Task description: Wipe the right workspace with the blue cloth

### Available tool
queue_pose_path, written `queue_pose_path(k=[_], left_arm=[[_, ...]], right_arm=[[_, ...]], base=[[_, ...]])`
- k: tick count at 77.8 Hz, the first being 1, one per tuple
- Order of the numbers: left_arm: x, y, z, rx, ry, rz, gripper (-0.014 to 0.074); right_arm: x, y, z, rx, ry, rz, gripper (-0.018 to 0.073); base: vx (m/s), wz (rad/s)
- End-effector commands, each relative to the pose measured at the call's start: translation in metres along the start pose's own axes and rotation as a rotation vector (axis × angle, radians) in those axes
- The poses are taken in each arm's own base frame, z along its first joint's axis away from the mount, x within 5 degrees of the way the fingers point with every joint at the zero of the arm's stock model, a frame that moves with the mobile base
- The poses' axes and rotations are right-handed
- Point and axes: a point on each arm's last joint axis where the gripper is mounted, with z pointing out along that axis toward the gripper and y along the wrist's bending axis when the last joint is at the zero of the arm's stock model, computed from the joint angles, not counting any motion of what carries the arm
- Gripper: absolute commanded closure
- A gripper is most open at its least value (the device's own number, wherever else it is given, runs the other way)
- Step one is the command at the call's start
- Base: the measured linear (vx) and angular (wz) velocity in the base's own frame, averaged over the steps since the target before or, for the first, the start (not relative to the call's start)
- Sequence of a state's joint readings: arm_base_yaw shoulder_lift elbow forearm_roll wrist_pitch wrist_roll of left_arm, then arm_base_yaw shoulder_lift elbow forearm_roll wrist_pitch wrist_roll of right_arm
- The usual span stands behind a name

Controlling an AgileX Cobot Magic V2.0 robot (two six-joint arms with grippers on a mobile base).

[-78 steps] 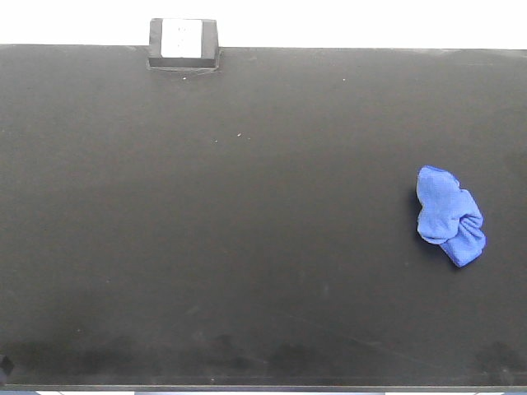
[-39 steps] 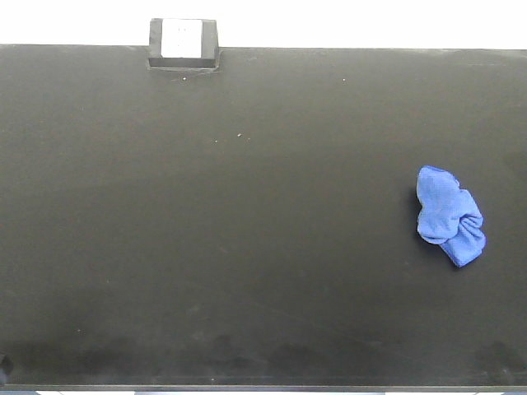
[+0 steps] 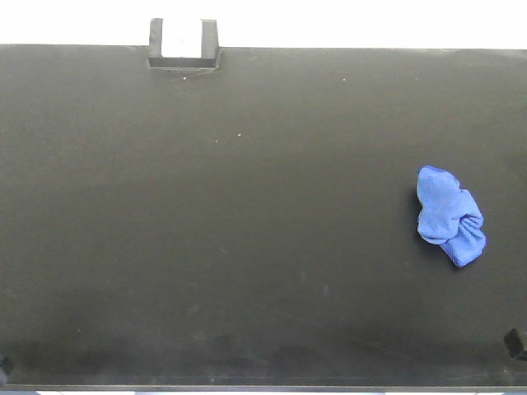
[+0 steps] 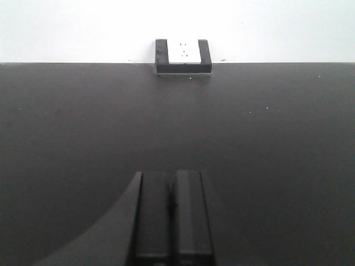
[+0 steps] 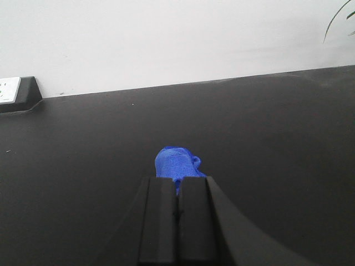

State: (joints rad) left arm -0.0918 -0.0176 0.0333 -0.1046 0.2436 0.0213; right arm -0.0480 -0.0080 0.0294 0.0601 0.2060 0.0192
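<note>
The blue cloth [image 3: 450, 216] lies bunched on the right part of the black bench top, the right workspace [image 3: 247, 206]. In the front view only a dark tip of my right gripper [image 3: 515, 341] shows at the lower right corner, well short of the cloth. In the right wrist view my right gripper [image 5: 177, 180] is shut and empty, and the blue cloth [image 5: 175, 163] sits on the bench just beyond its fingertips. My left gripper [image 4: 172, 174] is shut over bare bench with nothing in it. In the front view a sliver of the left gripper [image 3: 4, 366] shows at the lower left corner.
A small dark block with a white face [image 3: 183, 43] stands at the back edge of the bench, left of centre; the same block [image 4: 183, 55] faces the left wrist view. A white wall rises behind the bench. A plant leaf [image 5: 341, 14] shows at far right.
A dark tip of my right gripper has come into the front view at the lower right corner. The blue cloth has not moved.
</note>
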Motion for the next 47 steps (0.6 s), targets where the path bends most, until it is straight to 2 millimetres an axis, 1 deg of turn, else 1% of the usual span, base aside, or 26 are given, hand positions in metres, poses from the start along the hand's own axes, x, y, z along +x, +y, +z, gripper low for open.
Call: queue_pose_path(k=[1, 47], left_arm=[[-0.0158, -0.0005, -0.0034, 0.000, -0.115, -0.004, 0.0603], [-0.0158, -0.0005, -0.0034, 0.000, -0.115, -0.004, 0.0603]], right_arm=[[-0.0031, -0.0006, 0.0004, 0.006, -0.081, 0.004, 0.0567], [-0.0024, -0.0007, 0.0004, 0.006, -0.075, 0.004, 0.0567]], base=[[0.00, 0.00], [0.00, 0.00]])
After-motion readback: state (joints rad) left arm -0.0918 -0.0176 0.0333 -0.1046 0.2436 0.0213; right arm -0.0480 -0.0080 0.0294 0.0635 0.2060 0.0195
